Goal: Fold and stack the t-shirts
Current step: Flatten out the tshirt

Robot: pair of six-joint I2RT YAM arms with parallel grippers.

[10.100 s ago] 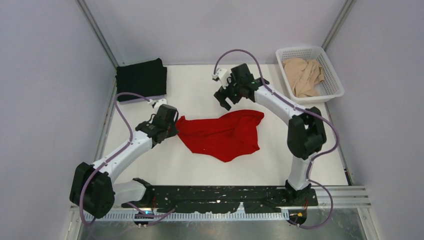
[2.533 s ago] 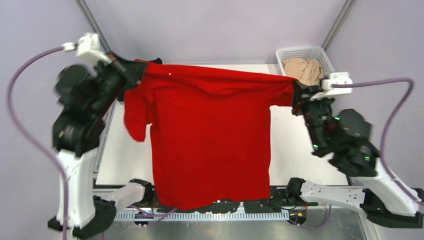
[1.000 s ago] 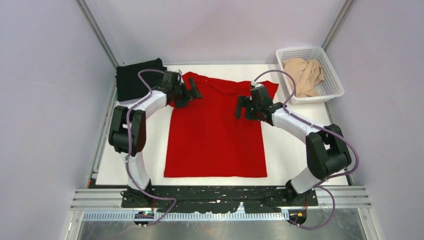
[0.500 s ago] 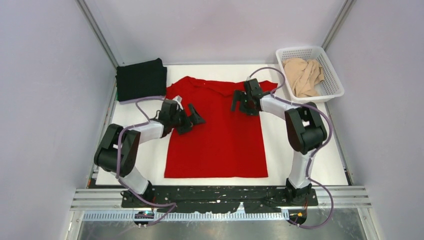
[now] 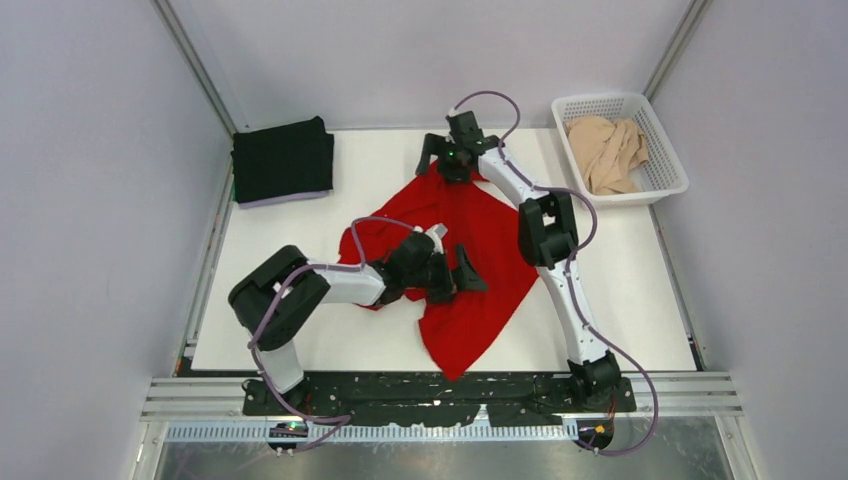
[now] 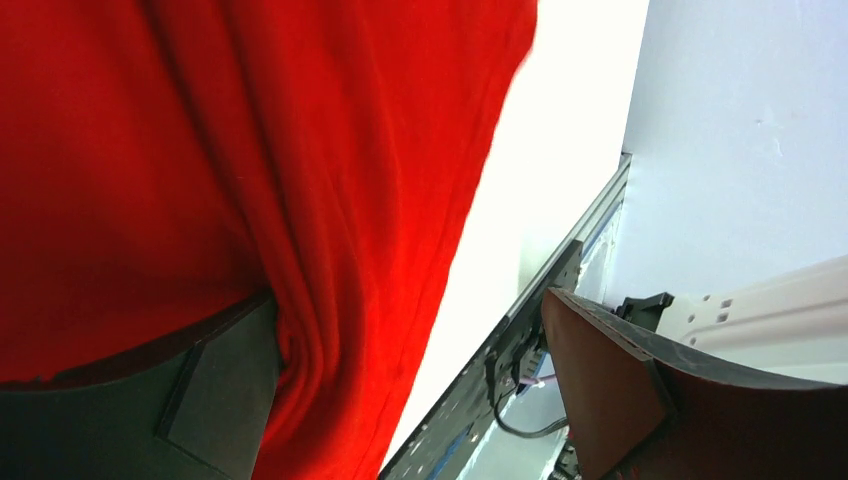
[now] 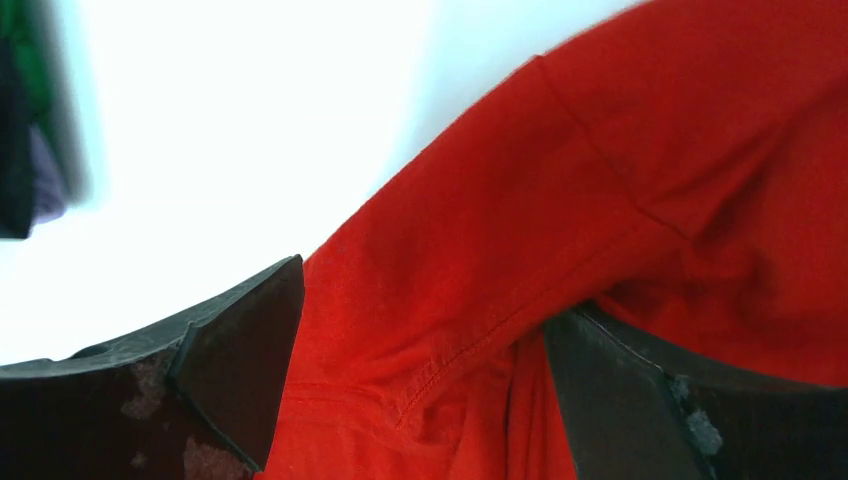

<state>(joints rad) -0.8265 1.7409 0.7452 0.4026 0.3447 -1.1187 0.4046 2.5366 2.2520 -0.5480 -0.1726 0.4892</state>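
Soft red shirt (image 5: 490, 250) lies rumpled in ridged folds mid-table. Black shirt (image 5: 283, 160) sits folded square, far left. Left gripper (image 5: 458, 280) and right gripper (image 5: 445, 163) both spread wide, red cloth between their fingers, unpinched.

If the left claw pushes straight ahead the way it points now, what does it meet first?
The red t-shirt: its cloth bunches between the fingers of the open left claw. Past it, probably bare table.
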